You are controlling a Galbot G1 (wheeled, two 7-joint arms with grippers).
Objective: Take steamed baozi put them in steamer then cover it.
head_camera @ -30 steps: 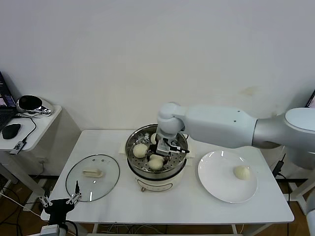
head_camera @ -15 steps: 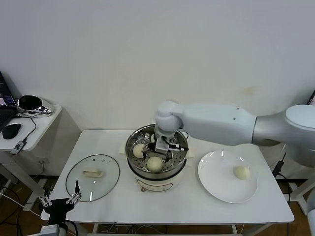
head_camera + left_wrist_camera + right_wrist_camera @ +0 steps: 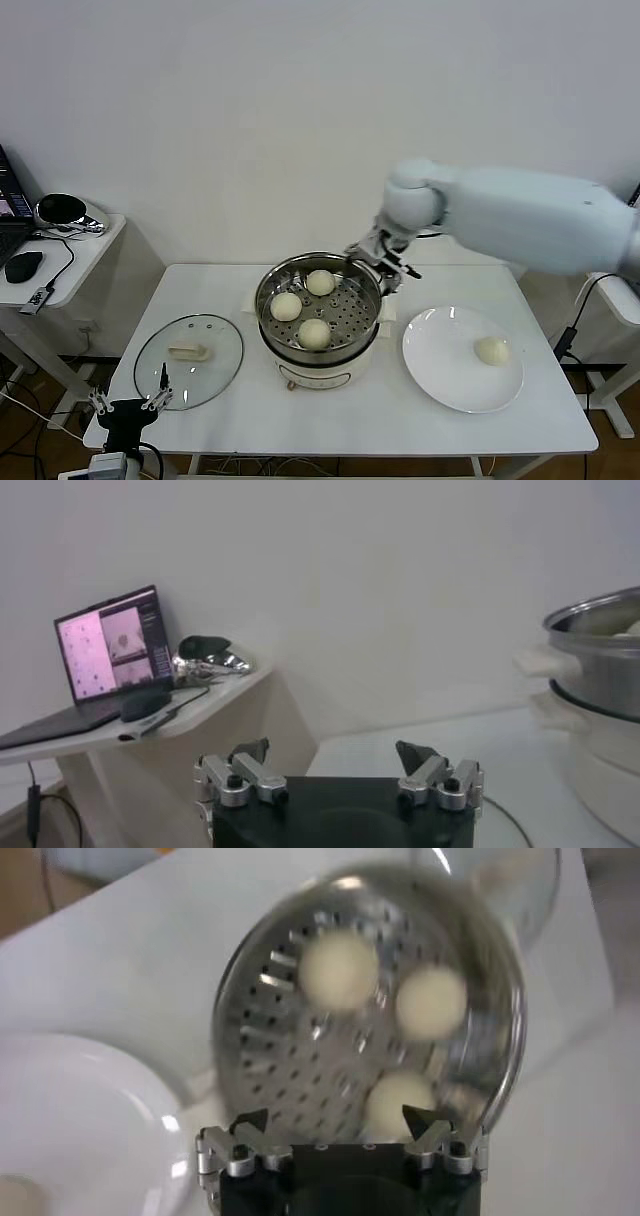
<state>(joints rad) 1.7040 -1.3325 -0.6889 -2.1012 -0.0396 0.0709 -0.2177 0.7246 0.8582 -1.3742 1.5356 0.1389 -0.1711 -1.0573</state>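
Three baozi (image 3: 314, 333) in steamer (image 3: 272, 325); right claw (image 3: 340, 1129) open, empty above; laptop (image 3: 108, 645) visible from head and left wrist.

A lab or test room, not a kitchen: bare white wall (image 3: 250, 110); plain white desk (image 3: 330, 410) carrying cookware; side table (image 3: 70, 262) with an open laptop (image 3: 105, 650), mouse (image 3: 22, 266) and loose cables.
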